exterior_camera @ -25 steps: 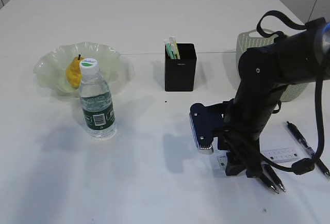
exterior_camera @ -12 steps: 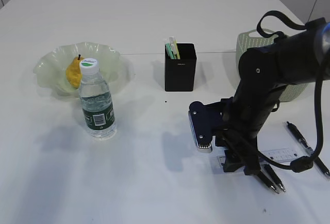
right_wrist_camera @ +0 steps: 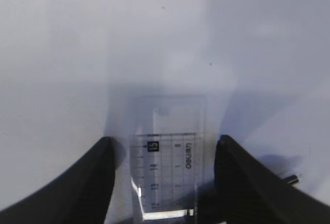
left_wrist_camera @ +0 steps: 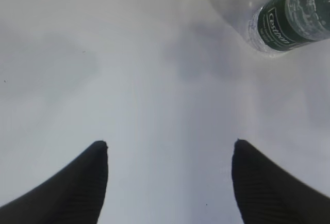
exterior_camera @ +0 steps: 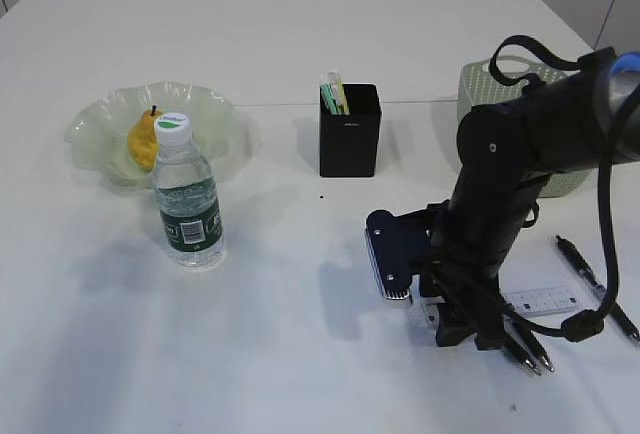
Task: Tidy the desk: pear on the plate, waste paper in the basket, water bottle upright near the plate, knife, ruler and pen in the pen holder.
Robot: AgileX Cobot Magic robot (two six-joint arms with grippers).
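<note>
Exterior view, looking down at a slant over a white table (exterior_camera: pixel 300 34). I see the pear (exterior_camera: pixel 143 138) already lying in the plate (exterior_camera: pixel 215 114), a pale green ruffled dish near the table's left edge. The water bottle (exterior_camera: pixel 187 196) stands upright just in front of the plate, white cap on top. By my judgement those two steps are finished.

The black pen holder (exterior_camera: pixel 350 134) stands near the table's middle, with something pale green and white poking out of it; I cannot tell what. The basket (exterior_camera: pixel 490 89) sits toward the right edge, partly hidden behind my right arm, and I cannot see inside it. No waste paper shows on the table.

Left to do, as I judge it: the ruler (exterior_camera: pixel 545 299) and a dark pen (exterior_camera: pixel 585 272) both lie flat near the right front corner.

My right arm bends sharply down over the ruler, wrist pointing at the table. In the right wrist view the right gripper (right_wrist_camera: pixel 164 182) is spread, one finger on each side of the clear ruler, not yet clenched on it.

In the left wrist view the left gripper (left_wrist_camera: pixel 169 182) is released and holds nothing, hanging above bare table with the bottle's base at the upper right.
</note>
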